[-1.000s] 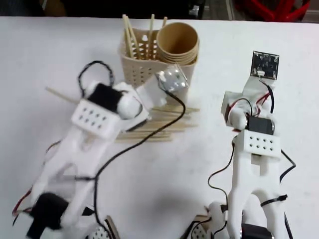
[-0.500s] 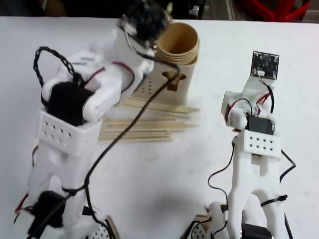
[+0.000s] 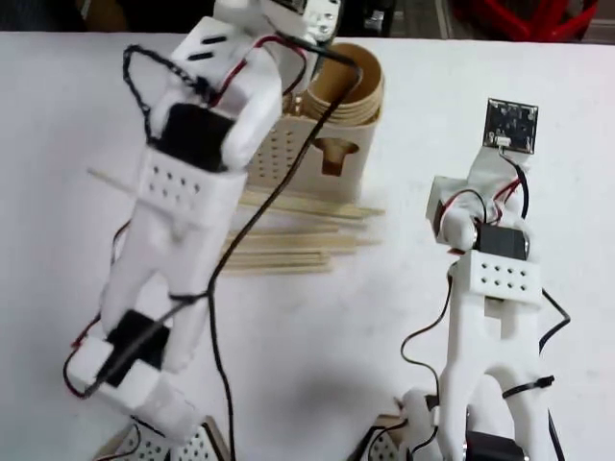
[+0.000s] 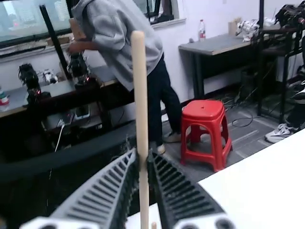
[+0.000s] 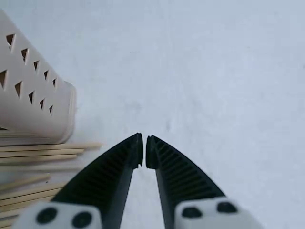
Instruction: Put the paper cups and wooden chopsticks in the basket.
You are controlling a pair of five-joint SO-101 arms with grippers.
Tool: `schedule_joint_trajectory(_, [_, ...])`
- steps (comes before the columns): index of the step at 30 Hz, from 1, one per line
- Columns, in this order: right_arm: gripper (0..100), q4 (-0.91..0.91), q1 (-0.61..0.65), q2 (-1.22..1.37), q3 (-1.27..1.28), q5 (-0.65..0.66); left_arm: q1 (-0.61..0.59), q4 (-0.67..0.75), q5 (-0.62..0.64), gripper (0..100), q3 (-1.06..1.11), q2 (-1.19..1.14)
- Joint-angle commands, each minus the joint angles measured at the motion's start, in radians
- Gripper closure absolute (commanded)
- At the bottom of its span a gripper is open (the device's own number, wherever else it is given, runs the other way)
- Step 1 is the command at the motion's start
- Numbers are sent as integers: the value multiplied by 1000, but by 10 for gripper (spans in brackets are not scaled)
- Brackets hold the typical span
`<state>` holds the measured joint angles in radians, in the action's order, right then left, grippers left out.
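Left wrist view: one wooden chopstick [image 4: 139,95] stands upright, clenched between the jaws of the left gripper [image 4: 143,155]. High view: the left arm stretches over the basket [image 3: 303,173], with paper cups [image 3: 360,82] stacked in its right side and loose chopsticks [image 3: 288,257] lying on the table [image 3: 480,58] just before it. The right gripper [image 5: 144,143] is pinched together on nothing, low over the table near the basket's corner.

The left arm [image 3: 187,182] was stretched far forward, and the left pincer [image 4: 143,160] was closed on an upright chopstick [image 4: 138,86]. The right arm [image 3: 495,279] was folded low, the right pincer [image 5: 144,143] closed and holding nothing.
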<state>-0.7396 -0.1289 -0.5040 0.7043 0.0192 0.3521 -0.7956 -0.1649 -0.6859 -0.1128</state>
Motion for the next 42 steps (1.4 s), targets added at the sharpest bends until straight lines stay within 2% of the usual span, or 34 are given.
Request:
schedule_joint_trajectory(1, [967, 16, -12, -33, -8, -5, -67, 41, 14, 977, -41, -50])
schedule_joint_trajectory(6, [967, 16, -10, -33, -8, -5, -124, 18, 15, 977, -41, -99])
schedule_joint_trajectory(11, [967, 16, -10, -33, -9, -3, -127, -57, 11, 976, -41, -111])
schedule_joint_trajectory(16, [967, 16, -10, -33, -8, -3, -128, -137, 14, 864, -48, -102])
schedule_joint_trajectory(18, [967, 16, -10, -33, -8, -3, -136, -178, 14, 851, -64, -101])
schedule_joint_trajectory(23, [967, 16, -10, -33, -6, -3, -173, -338, 8, 857, -183, -101])
schedule_joint_trajectory(27, [967, 16, -10, -33, -6, -3, -217, -520, 6, 858, -319, -101])
schedule_joint_trajectory(37, [967, 16, -7, -31, -6, -5, -410, -942, 5, 858, -614, -101])
schedule_joint_trajectory(39, [967, 16, -7, -31, -6, -5, -441, -993, 5, 877, -672, -101])
schedule_joint_trajectory(42, [967, 16, -7, -31, -6, -3, -503, -996, -11, 957, -718, -101])
